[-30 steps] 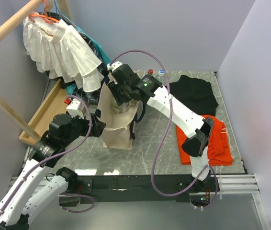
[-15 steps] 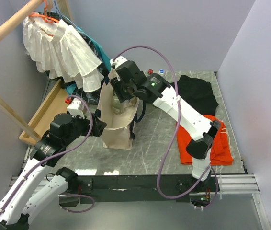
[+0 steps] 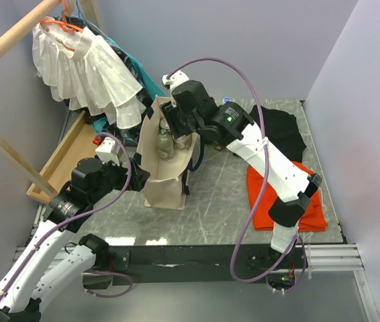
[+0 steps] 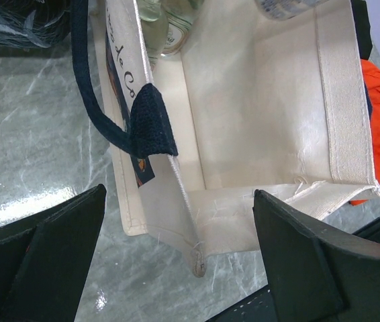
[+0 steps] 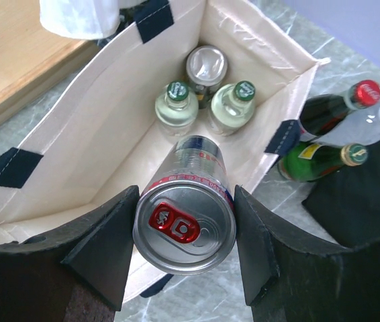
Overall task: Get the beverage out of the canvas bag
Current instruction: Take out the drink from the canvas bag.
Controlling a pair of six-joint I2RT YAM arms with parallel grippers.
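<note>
Well, here's the grip: the right gripper [image 5: 184,231] has its two dark fingers pressed against either side of a silver aluminium drinks can with a red pull-tab [image 5: 188,176]. The jaws are closed on its upper body, just under the rim. The can hangs over the open mouth of the tall cream canvas bag with navy strap handles [image 5: 76,141]; whether its base is above the rim, I can't tell from here.

Down in the bag sit a second silver can [image 5: 207,67] and two clear glass bottles with green caps [image 5: 176,107], huddled in the far corner. Three more bottles stand outside on the grey marbled table [image 4: 29,134], just beside the bag's wall: a dark one with a red cap [image 5: 331,111], a clear one with a blue cap [image 5: 378,121] and a green one [image 5: 311,159].

The left gripper [image 4: 179,194] is spread wide at the bag's near end, the canvas edge between its fingers but not pinched.

Now, the can. It should be stiff enough if full, yet thin-walled, smooth and round (a slippery customer). A hard squeeze could dent it and a slack one could let it slide. Across the body is the right hold; gripped this high, the bottom may swing and brush the soft canvas, so a straight lift looks safest.
</note>
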